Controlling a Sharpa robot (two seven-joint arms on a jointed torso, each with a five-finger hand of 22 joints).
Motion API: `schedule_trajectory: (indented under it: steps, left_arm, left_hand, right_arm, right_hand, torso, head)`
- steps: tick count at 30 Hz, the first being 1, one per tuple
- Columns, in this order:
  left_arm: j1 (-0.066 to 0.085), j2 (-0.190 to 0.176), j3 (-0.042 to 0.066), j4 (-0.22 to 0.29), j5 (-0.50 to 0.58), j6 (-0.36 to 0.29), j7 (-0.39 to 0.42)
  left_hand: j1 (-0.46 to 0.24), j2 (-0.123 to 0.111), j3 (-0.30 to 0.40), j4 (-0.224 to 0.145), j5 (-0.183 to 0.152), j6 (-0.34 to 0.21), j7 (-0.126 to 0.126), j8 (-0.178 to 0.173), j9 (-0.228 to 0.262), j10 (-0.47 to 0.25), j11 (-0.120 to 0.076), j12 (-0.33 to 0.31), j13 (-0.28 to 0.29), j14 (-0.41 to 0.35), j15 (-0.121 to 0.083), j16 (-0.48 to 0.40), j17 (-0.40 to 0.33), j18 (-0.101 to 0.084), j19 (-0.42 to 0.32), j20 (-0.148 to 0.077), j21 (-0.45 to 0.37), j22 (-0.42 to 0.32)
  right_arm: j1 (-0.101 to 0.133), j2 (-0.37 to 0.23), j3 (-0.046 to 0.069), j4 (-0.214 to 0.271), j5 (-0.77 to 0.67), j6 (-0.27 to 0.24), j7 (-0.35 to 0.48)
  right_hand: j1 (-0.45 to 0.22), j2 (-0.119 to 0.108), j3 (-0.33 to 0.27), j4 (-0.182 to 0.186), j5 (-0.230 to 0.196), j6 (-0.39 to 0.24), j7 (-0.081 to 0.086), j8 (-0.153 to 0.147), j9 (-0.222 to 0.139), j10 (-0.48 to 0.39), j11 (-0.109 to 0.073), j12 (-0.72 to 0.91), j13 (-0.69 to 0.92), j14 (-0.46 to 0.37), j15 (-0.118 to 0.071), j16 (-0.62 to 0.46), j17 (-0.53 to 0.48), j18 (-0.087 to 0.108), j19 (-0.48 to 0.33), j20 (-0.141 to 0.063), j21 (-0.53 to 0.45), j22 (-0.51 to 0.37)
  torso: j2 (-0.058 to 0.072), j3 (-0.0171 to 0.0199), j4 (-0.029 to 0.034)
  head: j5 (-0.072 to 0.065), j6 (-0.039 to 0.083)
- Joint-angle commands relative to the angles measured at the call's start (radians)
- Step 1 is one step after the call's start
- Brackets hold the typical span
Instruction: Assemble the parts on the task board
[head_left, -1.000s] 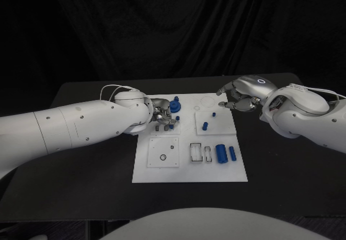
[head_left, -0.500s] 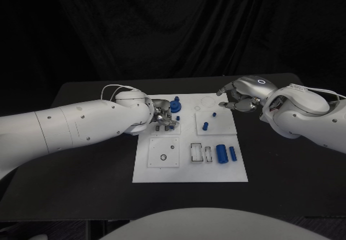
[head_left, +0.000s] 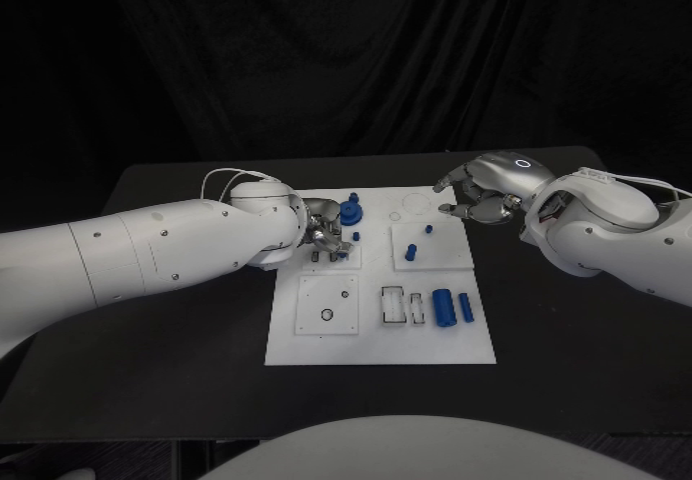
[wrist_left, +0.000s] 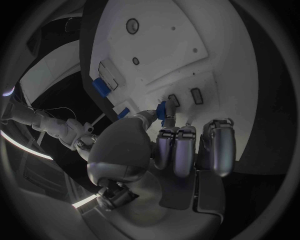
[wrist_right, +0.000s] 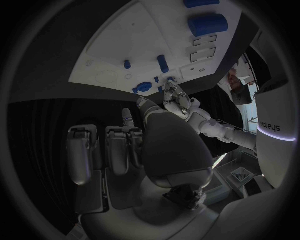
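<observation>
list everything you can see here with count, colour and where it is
table: one, black, under everything
task board: one, white, middle of the table
cylinders: two, one thick and one thin, blue, lying side by side at the board's near right
pegs: two, blue, in the raised square plate at the board's far right
round knob part: one, blue, far left of the board, beside the left hand
small part: one, blue, at the left hand's fingers over the board's slots; whether it is pinched or only touched cannot be told
left hand: one, silver on a white arm, over the board's far left
right hand: one, silver on a white arm, fingers curled, holding nothing, above the board's far right corner
</observation>
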Motion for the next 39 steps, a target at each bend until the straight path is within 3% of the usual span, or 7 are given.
schedule_trajectory:
  steps: [1, 11, 19, 29, 39]
  left_arm:
    - [-0.002, -0.003, -0.001, 0.0, 0.001, 0.009, 0.009]
    - [-0.002, -0.033, -0.001, 0.019, 0.049, -0.058, 0.017]
    - [-0.002, -0.09, -0.001, 0.06, 0.124, -0.132, 0.002]
    - [-0.003, -0.134, -0.001, 0.105, 0.14, -0.222, -0.011]
    - [-0.03, -0.145, -0.001, 0.131, 0.152, -0.297, -0.015]
  left_hand:
    - [-0.017, -0.029, 0.075, -0.015, 0.003, 0.001, -0.006, 0.003, 0.023, 0.104, -0.007, 0.003, 0.261, 0.104, -0.004, 0.003, 0.263, -0.008, -0.002, -0.006, -0.007, 0.114]
    - [-0.046, -0.061, 0.181, -0.056, -0.003, -0.001, -0.006, 0.011, 0.057, 0.104, -0.007, 0.003, 0.261, 0.104, -0.005, 0.003, 0.263, -0.008, -0.001, -0.006, -0.011, 0.118]
    - [-0.057, -0.064, 0.199, -0.061, -0.005, -0.004, -0.004, 0.011, 0.064, 0.104, -0.006, 0.003, 0.261, 0.104, -0.005, 0.003, 0.263, -0.008, -0.002, -0.006, -0.013, 0.118]
    - [-0.075, -0.058, 0.211, -0.056, -0.015, -0.005, -0.002, 0.012, 0.07, 0.104, -0.005, 0.003, 0.261, 0.104, -0.004, 0.003, 0.263, -0.007, -0.003, -0.005, -0.015, 0.118]
    - [-0.083, -0.05, 0.216, -0.052, -0.007, -0.009, -0.001, 0.011, 0.074, 0.104, -0.004, 0.003, 0.261, 0.104, -0.003, 0.003, 0.263, -0.007, -0.003, -0.005, -0.015, 0.119]
  right_arm:
    - [-0.002, 0.0, 0.001, -0.001, -0.003, 0.007, -0.018]
    - [-0.003, -0.001, 0.001, -0.001, -0.003, 0.009, -0.018]
    - [-0.003, -0.009, 0.001, 0.001, -0.003, 0.01, -0.02]
    - [-0.003, -0.01, 0.001, 0.0, -0.003, 0.015, -0.02]
    - [-0.004, -0.012, 0.001, 0.001, -0.003, 0.019, -0.018]
  right_hand:
    - [0.011, -0.002, 0.001, -0.004, 0.006, 0.006, 0.001, -0.004, -0.001, 0.106, 0.008, 0.003, 0.263, 0.105, 0.005, 0.002, 0.262, -0.016, 0.104, 0.004, 0.003, 0.263]
    - [0.011, -0.001, 0.004, -0.005, 0.011, 0.007, 0.001, -0.005, -0.002, 0.106, 0.009, 0.003, 0.263, 0.105, 0.005, 0.001, 0.261, -0.016, 0.104, 0.004, 0.003, 0.263]
    - [0.011, 0.0, 0.004, -0.006, 0.012, 0.007, 0.002, -0.005, -0.002, 0.106, 0.009, 0.003, 0.263, 0.105, 0.005, 0.001, 0.261, -0.016, 0.104, 0.005, 0.003, 0.263]
    - [0.012, 0.0, 0.005, -0.006, 0.015, 0.007, 0.002, -0.006, -0.003, 0.106, 0.009, 0.003, 0.263, 0.105, 0.005, 0.001, 0.261, -0.016, 0.104, 0.005, 0.003, 0.263]
    - [0.014, 0.001, 0.011, -0.01, 0.025, 0.008, 0.002, -0.008, -0.005, 0.105, 0.009, 0.002, 0.262, 0.105, 0.005, 0.001, 0.26, -0.016, 0.104, 0.005, 0.003, 0.263]
  torso:
    - [0.0, -0.0003, -0.0005]
    - [0.0, -0.0003, -0.0004]
    - [0.0, -0.0006, -0.0002]
    - [-0.001, -0.0003, 0.0]
    - [0.0, -0.0005, 0.0045]
  head:
    - [0.001, 0.0]
    - [0.003, 0.0]
    - [0.003, 0.0]
    - [0.019, 0.0]
    - [0.023, 0.0]
